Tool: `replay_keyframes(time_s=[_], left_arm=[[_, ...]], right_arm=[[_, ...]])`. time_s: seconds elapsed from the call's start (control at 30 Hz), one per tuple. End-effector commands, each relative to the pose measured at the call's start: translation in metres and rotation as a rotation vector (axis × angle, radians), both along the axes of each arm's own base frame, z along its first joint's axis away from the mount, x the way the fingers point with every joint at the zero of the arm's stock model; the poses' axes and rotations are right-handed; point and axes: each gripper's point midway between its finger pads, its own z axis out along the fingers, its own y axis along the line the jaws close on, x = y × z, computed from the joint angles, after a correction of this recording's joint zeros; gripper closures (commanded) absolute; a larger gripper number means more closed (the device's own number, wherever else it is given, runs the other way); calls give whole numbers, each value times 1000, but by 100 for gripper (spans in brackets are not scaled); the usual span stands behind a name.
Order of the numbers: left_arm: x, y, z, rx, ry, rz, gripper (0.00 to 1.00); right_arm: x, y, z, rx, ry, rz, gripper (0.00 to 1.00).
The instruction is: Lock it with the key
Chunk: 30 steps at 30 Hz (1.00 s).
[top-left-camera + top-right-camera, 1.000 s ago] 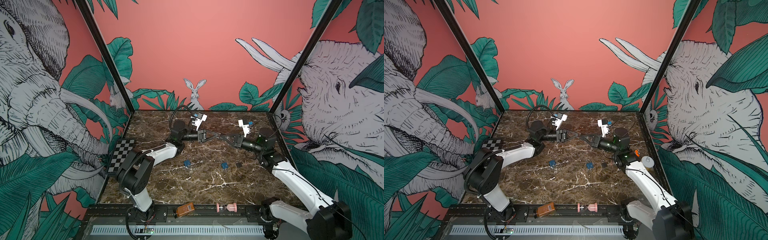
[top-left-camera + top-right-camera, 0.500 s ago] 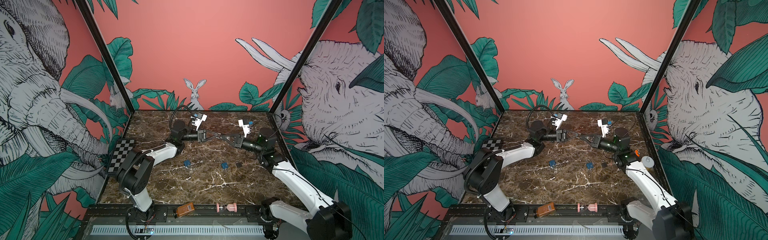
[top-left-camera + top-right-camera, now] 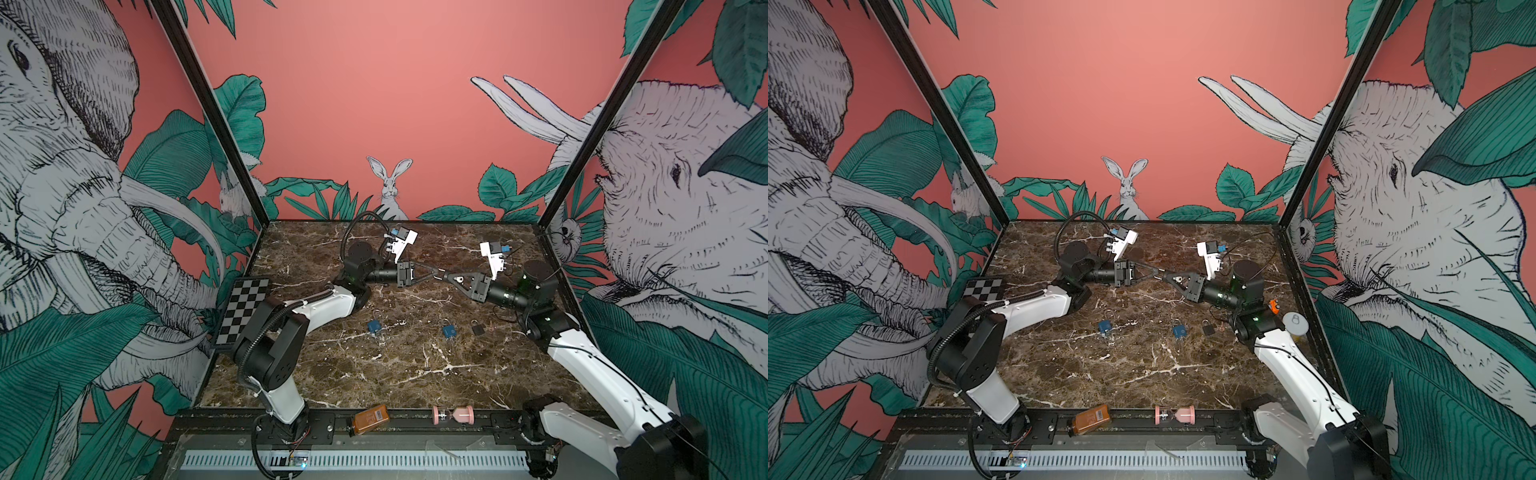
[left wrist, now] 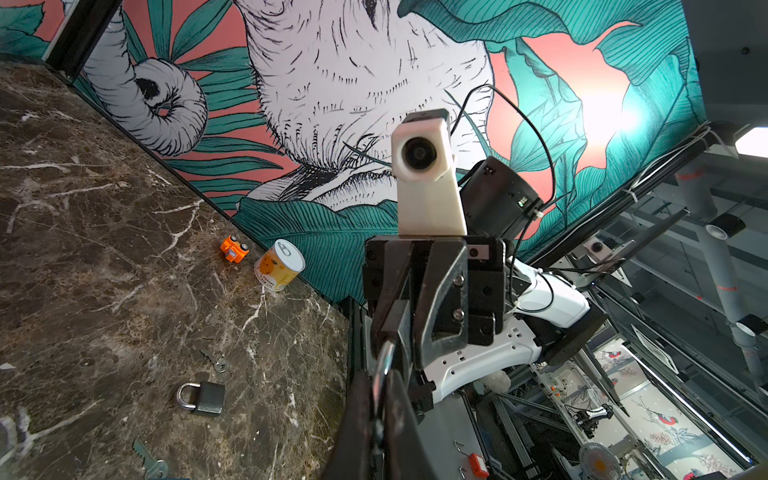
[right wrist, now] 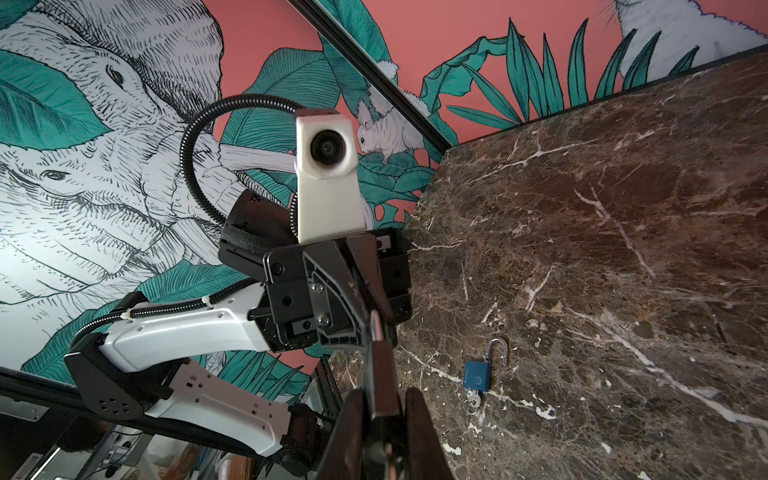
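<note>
In both top views my two grippers meet tip to tip in the air over the back of the marble table (image 3: 415, 374). A small dark padlock (image 5: 380, 382) sits in my right gripper (image 5: 384, 392) (image 3: 445, 275), which is shut on its body. My left gripper (image 4: 378, 378) (image 3: 434, 273) is shut on that padlock's silver shackle (image 4: 384, 361). Whether a key is in this padlock I cannot tell. Loose keys (image 4: 216, 359) lie on the table beside another dark padlock (image 4: 201, 397).
Two blue padlocks (image 3: 375, 325) (image 3: 448, 331) and a dark one (image 3: 478, 328) lie mid-table; one blue padlock (image 5: 478, 374) has an open shackle and keys in it. A can (image 4: 279, 264) and orange toy (image 4: 234, 248) stand by the right wall. A checkerboard (image 3: 243, 309) lies left.
My left gripper's jaws have closed from slightly apart onto the shackle. The right gripper has kept its hold on the padlock and barely moved.
</note>
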Motion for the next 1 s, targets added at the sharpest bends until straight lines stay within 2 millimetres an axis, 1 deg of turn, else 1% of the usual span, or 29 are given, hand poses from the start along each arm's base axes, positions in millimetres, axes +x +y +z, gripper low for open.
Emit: replay_keyframes(time_s=[0.0, 0.3, 0.53, 0.63, 0.67, 0.7, 0.97], left_arm=[[-16, 5, 30, -65, -89, -6, 100], [-36, -5, 38, -99, -106, -64, 100], [-49, -13, 38, -111, -109, -107, 100], [-50, -13, 36, -109, -112, -112, 100], [-60, -19, 36, -111, -112, -138, 100], [-63, -21, 37, -111, -115, -148, 100], [-73, -30, 35, -112, -121, -182, 100]], right_arm=[[6, -9, 9, -22, -107, -64, 100], [16, -7, 12, -2, -97, -69, 100], [24, -2, 16, 15, -92, -58, 100], [26, 0, 17, 30, -89, -47, 100], [27, 1, 17, 33, -83, -43, 100], [28, 2, 16, 35, -80, -38, 100], [29, 11, 15, 77, -65, 8, 100]])
